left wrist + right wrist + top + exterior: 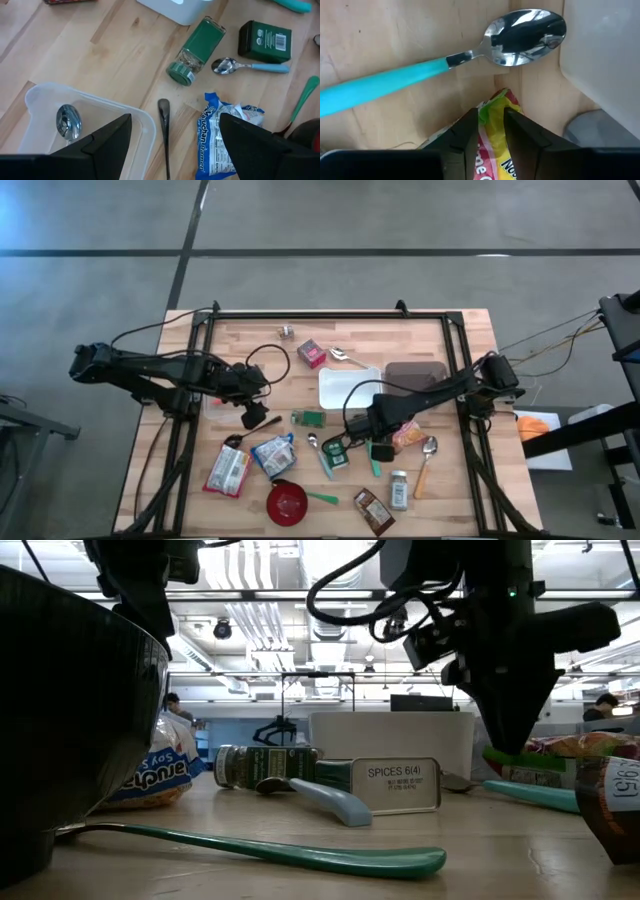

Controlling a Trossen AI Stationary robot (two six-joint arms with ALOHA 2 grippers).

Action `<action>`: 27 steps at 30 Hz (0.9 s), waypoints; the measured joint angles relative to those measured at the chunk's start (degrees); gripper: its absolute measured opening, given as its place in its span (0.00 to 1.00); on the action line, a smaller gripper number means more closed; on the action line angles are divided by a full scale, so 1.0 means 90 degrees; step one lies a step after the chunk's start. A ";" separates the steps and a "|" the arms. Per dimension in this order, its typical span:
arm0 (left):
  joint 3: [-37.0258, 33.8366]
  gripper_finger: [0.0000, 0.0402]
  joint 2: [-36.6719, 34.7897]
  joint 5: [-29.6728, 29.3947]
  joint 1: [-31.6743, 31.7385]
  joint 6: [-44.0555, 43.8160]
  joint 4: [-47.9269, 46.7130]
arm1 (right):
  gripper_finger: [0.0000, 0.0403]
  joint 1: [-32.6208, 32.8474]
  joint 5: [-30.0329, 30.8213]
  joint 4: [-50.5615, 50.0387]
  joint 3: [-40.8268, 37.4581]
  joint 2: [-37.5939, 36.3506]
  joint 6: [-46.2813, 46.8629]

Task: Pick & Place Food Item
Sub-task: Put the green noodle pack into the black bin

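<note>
Yellow-and-red snack packet [492, 135] sits below the right pincer's [491, 131] narrowed fingers; the left pincer [175, 145] hangs wide.

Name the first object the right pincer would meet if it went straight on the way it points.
Probably the yellow-red food packet, lying just beyond the right pincer, which is part open and holds nothing yet. Depth is uncertain.

We are seeing a counter [395, 30] of pale matt wood with visible grain. The spoon [520, 32] is showing a glossy mirror-like metal bowl and a smooth teal plastic handle. The snack packet [495, 145] is looking like shiny crinkled plastic film. The clear tub [45, 107] is looking like smooth translucent plastic.
</note>
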 joint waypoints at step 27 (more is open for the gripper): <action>0.0002 0.76 0.0005 0.0001 0.0000 -0.0002 -0.0031 | 0.62 0.0005 0.0476 0.0342 -0.0082 -0.0098 0.0014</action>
